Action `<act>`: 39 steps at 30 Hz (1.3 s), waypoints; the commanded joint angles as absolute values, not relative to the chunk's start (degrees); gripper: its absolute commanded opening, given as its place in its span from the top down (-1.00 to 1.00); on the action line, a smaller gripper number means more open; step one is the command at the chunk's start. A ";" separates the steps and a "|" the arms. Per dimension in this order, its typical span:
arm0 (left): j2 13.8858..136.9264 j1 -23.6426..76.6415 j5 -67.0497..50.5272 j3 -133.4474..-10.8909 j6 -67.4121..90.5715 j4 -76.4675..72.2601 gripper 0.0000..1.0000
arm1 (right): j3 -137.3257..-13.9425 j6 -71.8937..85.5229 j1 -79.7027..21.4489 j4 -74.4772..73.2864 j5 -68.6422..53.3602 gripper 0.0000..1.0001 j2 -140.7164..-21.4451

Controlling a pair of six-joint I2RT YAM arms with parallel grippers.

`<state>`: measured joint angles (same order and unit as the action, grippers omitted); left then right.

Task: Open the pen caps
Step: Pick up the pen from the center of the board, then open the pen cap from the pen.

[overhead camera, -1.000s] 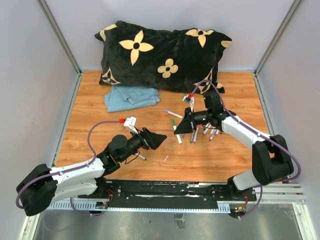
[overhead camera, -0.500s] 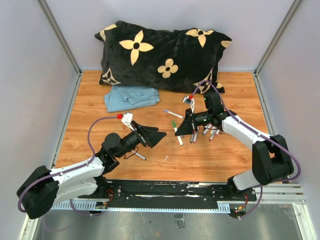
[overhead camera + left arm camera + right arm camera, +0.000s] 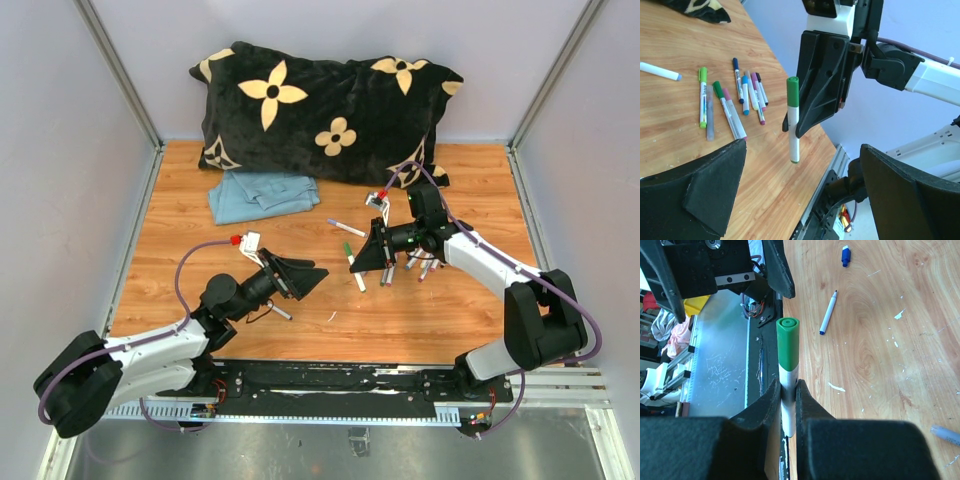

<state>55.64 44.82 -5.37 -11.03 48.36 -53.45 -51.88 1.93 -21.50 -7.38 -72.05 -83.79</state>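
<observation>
My right gripper [image 3: 788, 395] is shut on the white barrel of a pen [image 3: 788, 385], and its green pen cap [image 3: 788, 342] sticks out past the fingertips. In the left wrist view that pen [image 3: 793, 142] hangs upright in the right gripper [image 3: 795, 131], green cap [image 3: 792, 92] on top. My left gripper [image 3: 805, 200] is open and faces the pen from a short distance, with nothing between its fingers [image 3: 705, 195]. From above, the left gripper [image 3: 305, 275] points at the right gripper [image 3: 356, 264]. Several capped pens [image 3: 735, 105] lie in a cluster [image 3: 412, 264] on the table.
An uncapped pen [image 3: 828, 313] and a loose blue cap [image 3: 845, 256] lie near the left arm. Another pen [image 3: 346, 227] lies alone further back. A black flowered pillow [image 3: 320, 105] and a folded blue cloth [image 3: 262, 193] fill the far side. The metal rail [image 3: 330, 385] runs along the near edge.
My left arm has drawn back slightly to the left, its open gripper still aimed at the held pen. The right gripper and its pen have hardly moved.
</observation>
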 commanded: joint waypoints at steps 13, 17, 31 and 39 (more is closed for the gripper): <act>59.38 44.57 -4.75 -9.40 52.94 -63.81 -0.99 | -52.74 1.26 -24.09 -6.77 -74.27 0.87 -84.69; 62.32 44.65 -4.34 -9.74 54.55 -66.88 -0.98 | -52.82 1.14 -25.08 -6.82 -74.51 0.87 -85.07; 73.00 45.97 -3.06 -16.39 54.62 -69.30 -0.89 | -53.09 1.23 -26.26 -6.78 -75.41 0.86 -85.78; 79.09 46.66 -3.20 -19.20 55.24 -70.08 -0.37 | -53.18 1.36 -26.41 -6.76 -75.79 0.85 -85.69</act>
